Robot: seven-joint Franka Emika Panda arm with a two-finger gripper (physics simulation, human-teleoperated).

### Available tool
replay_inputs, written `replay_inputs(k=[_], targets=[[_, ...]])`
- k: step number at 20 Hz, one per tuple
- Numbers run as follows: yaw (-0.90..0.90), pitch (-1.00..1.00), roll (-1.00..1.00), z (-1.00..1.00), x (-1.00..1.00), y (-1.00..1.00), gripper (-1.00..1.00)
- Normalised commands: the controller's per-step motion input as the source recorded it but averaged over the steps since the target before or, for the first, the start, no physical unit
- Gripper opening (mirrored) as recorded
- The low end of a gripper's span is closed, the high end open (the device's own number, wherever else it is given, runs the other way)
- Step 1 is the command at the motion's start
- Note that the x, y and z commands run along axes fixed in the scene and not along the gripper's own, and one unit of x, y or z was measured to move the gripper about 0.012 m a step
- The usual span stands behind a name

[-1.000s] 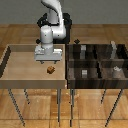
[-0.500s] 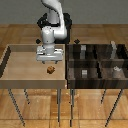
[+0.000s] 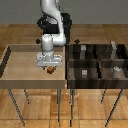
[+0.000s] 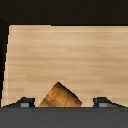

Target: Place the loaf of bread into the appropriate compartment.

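The loaf of bread (image 3: pixel 50 70) is a tiny tan-brown lump on the floor of the light wooden tray (image 3: pixel 22 62), near its side next to the bin. My gripper (image 3: pixel 49 65) hangs straight above it, open. In the wrist view the loaf of bread (image 4: pixel 60 96) lies between the two fingertips of the gripper (image 4: pixel 62 103), with a gap on each side. The compartment (image 3: pixel 90 78) is a front cell of the dark brown divided bin, at its tray end, and it holds a small grey block (image 3: pixel 84 73).
The dark bin (image 3: pixel 97 62) stands at the exterior view's right of the tray, its rim close beside it. Another front cell holds a small white object (image 3: pixel 116 70). The tray's raised walls surround the gripper. Both stand on thin metal legs over a wooden floor.
The gripper has come down slightly toward the bread. The bread has stayed in place.
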Motion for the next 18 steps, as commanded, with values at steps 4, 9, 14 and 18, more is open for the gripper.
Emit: replay_inputs(k=[4,9,14,18], targets=[[0.00,0.00,0.00,0.00,0.00,0.00,-1.00],[0.00,0.00,0.00,0.40,0.00,0.00,-1.00],[0.00,0.00,0.00,1.00,0.00,0.00,-1.00],[0.00,0.00,0.00,0.75,0.00,0.00,-1.00]])
